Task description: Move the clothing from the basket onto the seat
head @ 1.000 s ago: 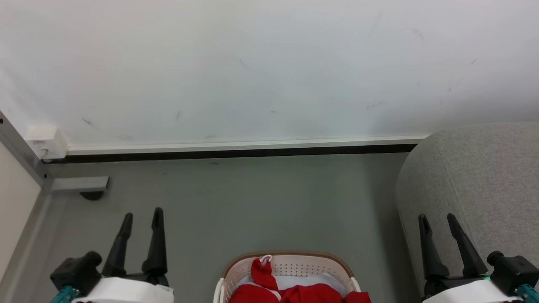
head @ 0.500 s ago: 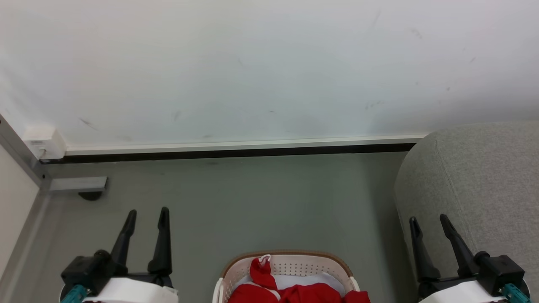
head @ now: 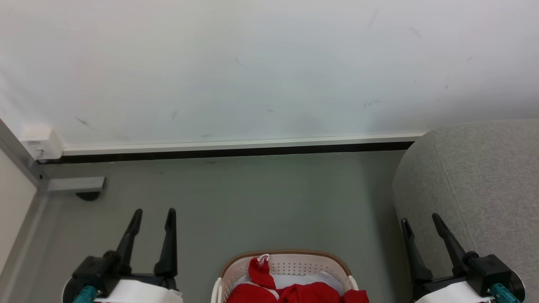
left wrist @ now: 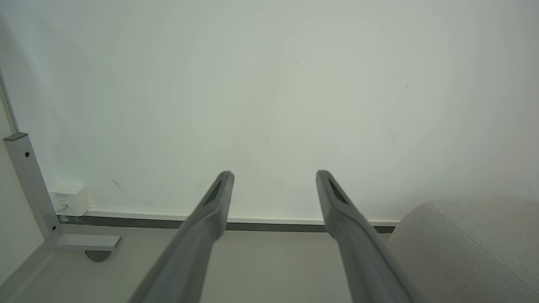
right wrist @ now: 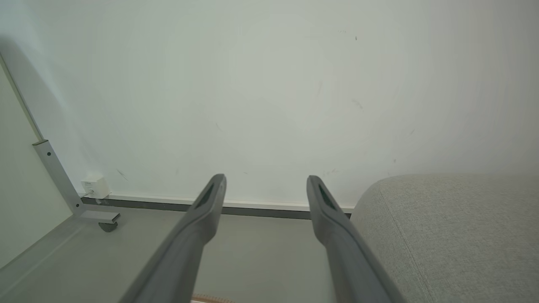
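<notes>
The red clothing (head: 294,290) with white trim lies bunched in the cream basket (head: 286,263), whose tan rim shows at the bottom middle of the head view; a pale cloth lies under it. The grey seat (head: 476,185) rises at the right and also appears in the wrist views (left wrist: 467,248) (right wrist: 450,227). My left gripper (head: 153,213) stands open to the left of the basket, its fingers empty (left wrist: 273,174). On the basket's right, in front of the seat, my right gripper (head: 421,219) is open and holds nothing (right wrist: 265,179).
A white wall (head: 269,63) with a dark baseboard (head: 227,152) closes the far side of the grey floor (head: 252,202). A grey metal frame foot with a caster (head: 78,187) and a small white box (head: 40,143) sit at the far left.
Both grippers have drifted inward toward the basket, the left one rightward and the right one leftward. The scene has shifted slightly left, so the camera has moved a little. Both stay open.
</notes>
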Motion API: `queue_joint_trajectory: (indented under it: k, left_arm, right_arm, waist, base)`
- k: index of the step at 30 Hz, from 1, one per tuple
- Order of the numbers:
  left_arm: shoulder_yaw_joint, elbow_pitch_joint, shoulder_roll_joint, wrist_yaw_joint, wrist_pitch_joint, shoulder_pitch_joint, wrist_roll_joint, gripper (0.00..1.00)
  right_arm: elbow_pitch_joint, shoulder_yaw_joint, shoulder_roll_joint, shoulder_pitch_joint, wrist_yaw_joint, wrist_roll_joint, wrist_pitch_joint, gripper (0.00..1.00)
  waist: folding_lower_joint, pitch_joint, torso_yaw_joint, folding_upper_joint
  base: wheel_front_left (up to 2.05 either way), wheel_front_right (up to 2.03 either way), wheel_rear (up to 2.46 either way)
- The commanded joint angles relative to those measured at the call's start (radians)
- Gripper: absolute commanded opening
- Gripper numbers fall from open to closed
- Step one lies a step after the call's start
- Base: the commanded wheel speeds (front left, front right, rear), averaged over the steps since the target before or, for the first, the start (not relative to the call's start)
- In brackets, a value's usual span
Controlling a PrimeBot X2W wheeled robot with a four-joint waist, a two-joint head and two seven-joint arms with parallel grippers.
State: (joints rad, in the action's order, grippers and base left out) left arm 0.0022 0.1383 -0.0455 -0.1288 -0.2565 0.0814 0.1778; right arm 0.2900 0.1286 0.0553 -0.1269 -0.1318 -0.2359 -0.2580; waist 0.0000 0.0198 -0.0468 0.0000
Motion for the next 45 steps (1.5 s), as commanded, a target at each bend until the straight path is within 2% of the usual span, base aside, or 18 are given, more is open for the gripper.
queue_joint_trajectory:
  k: [1, 29, 37, 45]
  left_arm:
    - [0.001, 0.002, -0.008, -0.002, -0.007, 0.004, -0.032, 1.0]
    - [0.001, 0.004, -0.008, -0.002, -0.008, 0.017, -0.013, 1.0]
    - [-0.023, 0.014, -0.014, -0.002, -0.008, 0.048, 0.002, 1.0]
    - [-0.084, 0.051, -0.042, -0.002, -0.008, 0.105, 0.024, 1.0]
  right_arm:
    - [0.001, -0.004, -0.006, -0.012, 0.002, 0.024, -0.007, 1.0]
    - [-0.042, -0.015, -0.007, -0.007, 0.002, 0.0, -0.006, 1.0]
    - [-0.054, -0.029, -0.007, -0.025, 0.002, -0.013, -0.006, 1.0]
    - [-0.082, -0.04, -0.007, -0.055, 0.002, -0.022, -0.005, 1.0]
  waist:
    - [0.0, 0.0, -0.001, 0.0]
    - [0.0, 0.02, -0.007, 0.0]
    - [0.0, 0.066, -0.033, 0.0]
    - [0.0, 0.159, -0.094, 0.0]
  base:
    - [0.0, 0.0, 0.0]
    - [0.0, 0.0, 0.0]
    - [0.0, 0.0, 0.0]
    - [0.0, 0.0, 0.0]
